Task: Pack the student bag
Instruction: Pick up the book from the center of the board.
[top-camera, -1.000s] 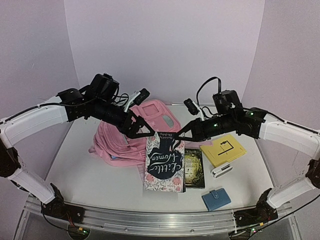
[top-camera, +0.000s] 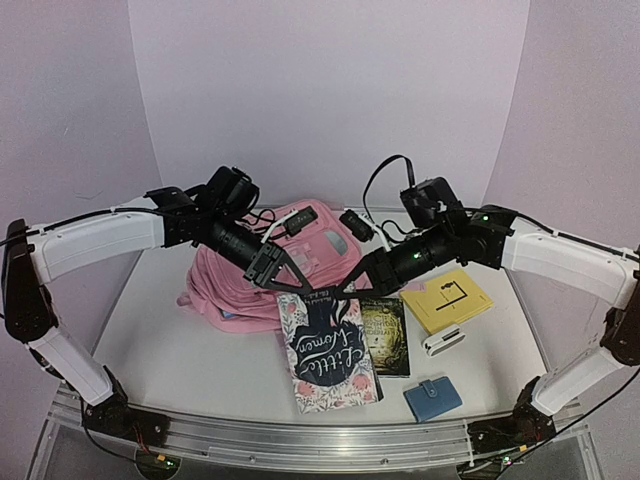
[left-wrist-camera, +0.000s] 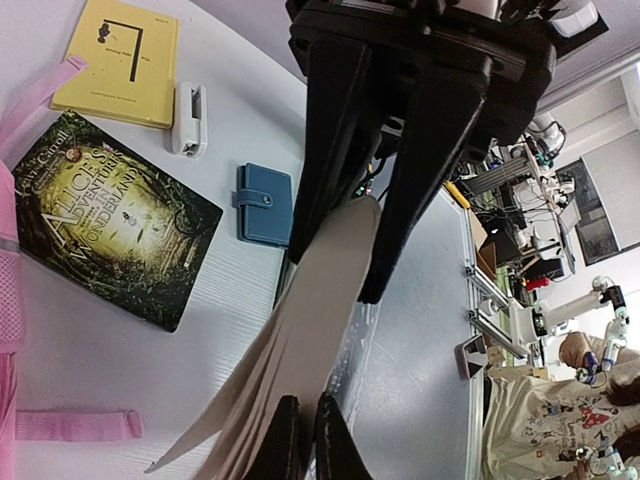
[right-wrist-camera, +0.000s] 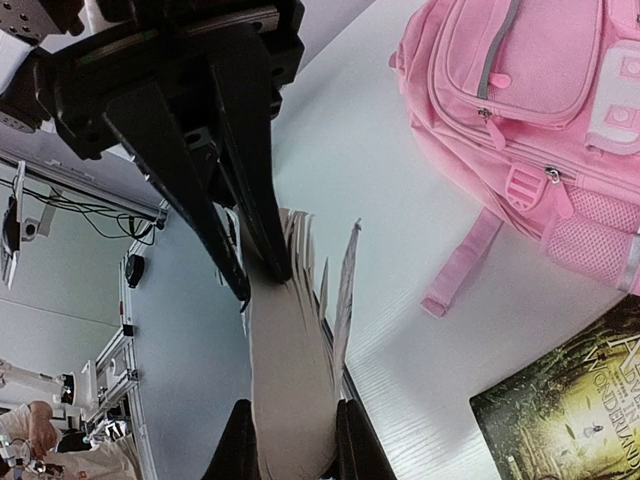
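Note:
The pink student bag (top-camera: 225, 285) lies flat at the back left of the table, and its front pockets show in the right wrist view (right-wrist-camera: 520, 90). A dark floral "Little Women" book (top-camera: 325, 355) hangs by its top edge between both grippers. My left gripper (top-camera: 303, 289) (left-wrist-camera: 308, 445) is shut on a thin edge of the book, with the fanned pages (left-wrist-camera: 310, 310) beside its fingers. My right gripper (top-camera: 346, 290) (right-wrist-camera: 295, 445) is shut on the thick block of pages (right-wrist-camera: 295, 380). The two grippers face each other, almost touching.
To the right of the held book lies a dark "Alice" book (top-camera: 385, 335) (left-wrist-camera: 110, 215) (right-wrist-camera: 570, 410). Beyond it are a yellow booklet (top-camera: 447, 298) (left-wrist-camera: 120, 60), a white stapler (top-camera: 442, 341) (left-wrist-camera: 188, 118) and a blue wallet (top-camera: 432, 398) (left-wrist-camera: 265, 205). A metal rail (top-camera: 300, 440) runs along the near edge.
My left gripper has stayed shut on the book's top edge. The book has shifted toward the near edge and turned slightly. Both arms have moved with it.

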